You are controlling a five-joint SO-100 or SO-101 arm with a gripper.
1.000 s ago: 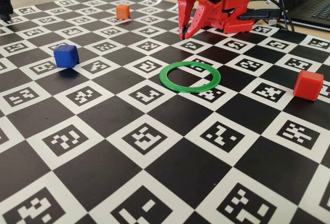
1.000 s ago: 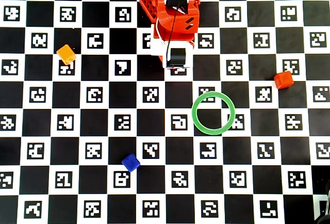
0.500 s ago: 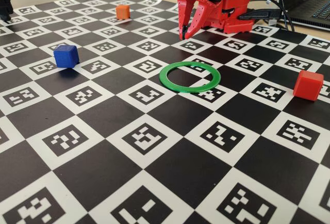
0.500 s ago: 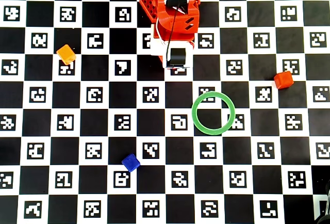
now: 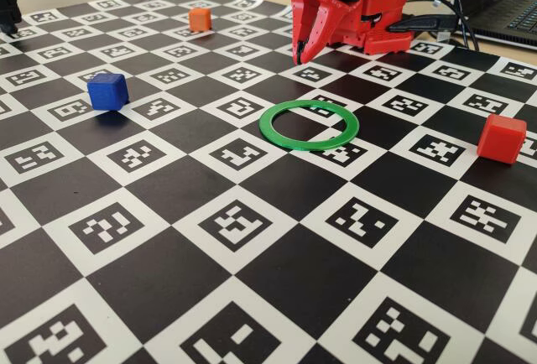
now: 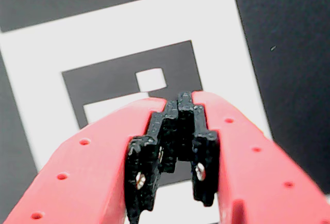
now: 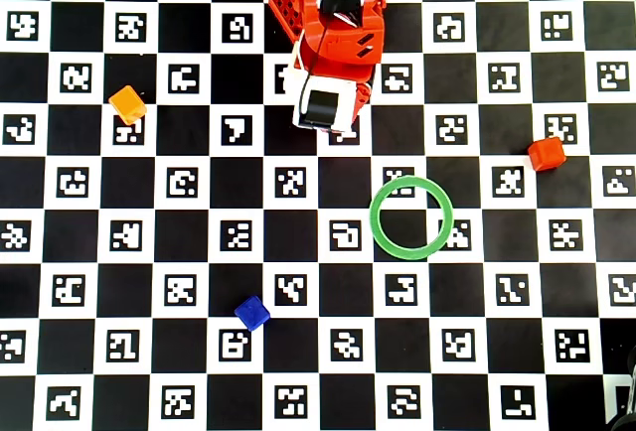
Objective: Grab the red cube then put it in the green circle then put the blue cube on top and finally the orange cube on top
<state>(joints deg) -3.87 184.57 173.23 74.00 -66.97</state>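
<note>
Jaws (image 6: 179,111) pressed together at the tips in the wrist view, empty, hanging tip-down above a marker square of the chequered table (image 5: 277,272). In the fixed view, jaws (image 5: 302,52) at the far edge of the board.

Red cube (image 7: 546,154) well off to the right of the jaws in the overhead view and slightly toward the lower edge; untouched, resting flat. Green circle (image 7: 377,227) near, below and to the right of the jaws, hollow centre vacant. Blue cube (image 7: 252,313) farther below and somewhat left; orange cube (image 7: 128,104) well to the left, level with the jaws.

Red cube (image 5: 502,138) probably light, stiff plastic, matte rather than slippery, with rounded edges; best pinched across two opposite flat faces, mid-height, to stop twisting. Ring likely to slide if nudged.

No brand or readable writing; only black-and-white code markers.
</note>
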